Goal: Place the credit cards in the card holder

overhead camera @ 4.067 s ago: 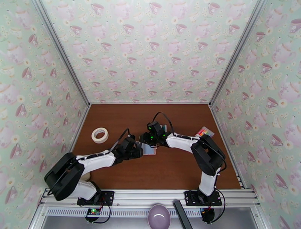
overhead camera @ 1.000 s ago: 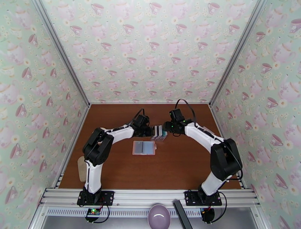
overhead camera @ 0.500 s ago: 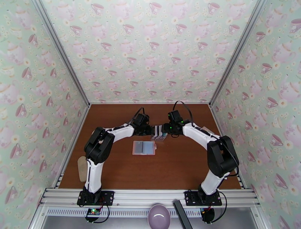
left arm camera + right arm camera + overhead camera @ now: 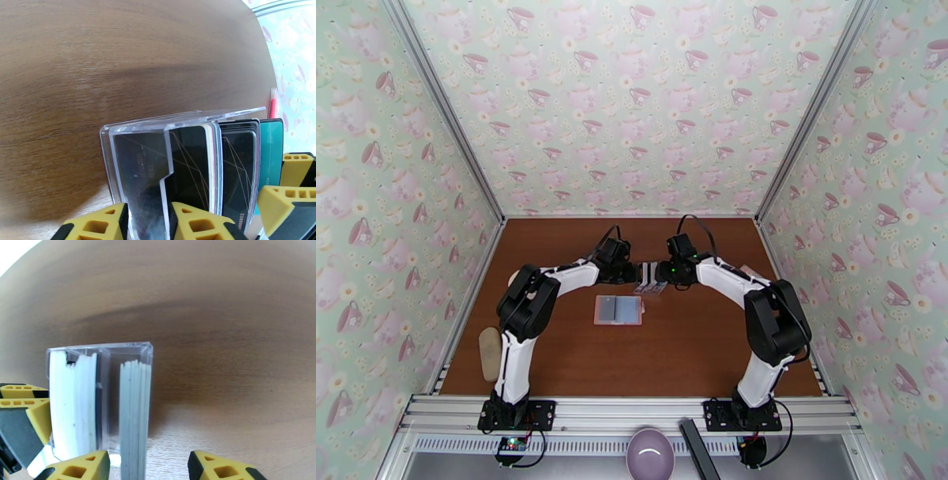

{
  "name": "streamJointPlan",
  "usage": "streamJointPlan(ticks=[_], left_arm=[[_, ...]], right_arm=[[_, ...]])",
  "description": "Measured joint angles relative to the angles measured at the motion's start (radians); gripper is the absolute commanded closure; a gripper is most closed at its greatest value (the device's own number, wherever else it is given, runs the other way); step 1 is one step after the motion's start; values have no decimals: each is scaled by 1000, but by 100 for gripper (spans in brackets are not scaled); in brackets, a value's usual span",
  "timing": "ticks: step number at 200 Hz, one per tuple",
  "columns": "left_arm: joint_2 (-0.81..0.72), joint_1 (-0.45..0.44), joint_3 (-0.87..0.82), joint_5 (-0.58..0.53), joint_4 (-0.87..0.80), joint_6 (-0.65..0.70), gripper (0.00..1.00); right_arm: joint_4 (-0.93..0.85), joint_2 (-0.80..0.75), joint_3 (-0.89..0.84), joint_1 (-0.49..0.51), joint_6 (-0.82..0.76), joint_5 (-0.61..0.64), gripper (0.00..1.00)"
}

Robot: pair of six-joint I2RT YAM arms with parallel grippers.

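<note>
The task is already under way, in my judgement. The thin black and white plastic credit cards [image 4: 134, 409] are mostly standing on edge inside the small clear plastic rack [image 4: 138, 132], near the centre of the top view. The small pink book-style card holder [image 4: 618, 309] is lying open and flat just below the rack in that view. Its left pocket is looking dark grey, with a card in it, and the right one pale (though they are too small there to be sure). So the remaining cards are waiting to be pulled out and slid in.

The left claw [image 4: 146, 215] is pinching the notched end wall of the rack. The right claw [image 4: 148, 461] is standing open astride a bundle of white card edges, with a gap on one side.

The brown wooden desk [image 4: 695, 347] is offering free surface around the rack, well apart from the desk edges. The tight place is the rack itself, where the two claws are facing each other just beside one another.
</note>
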Motion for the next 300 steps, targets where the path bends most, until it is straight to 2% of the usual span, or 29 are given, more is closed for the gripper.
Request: streamJointPlan(ticks=[140, 250, 300], left_arm=[[-1, 2, -6, -5, 15, -1, 67], [-1, 3, -8, -3, 18, -4, 66], [-1, 4, -8, -3, 18, -4, 66]], right_arm=[[-53, 5, 55, 2, -27, 87, 50], [-68, 5, 93, 2, -49, 76, 77], [-68, 1, 96, 2, -49, 67, 80]])
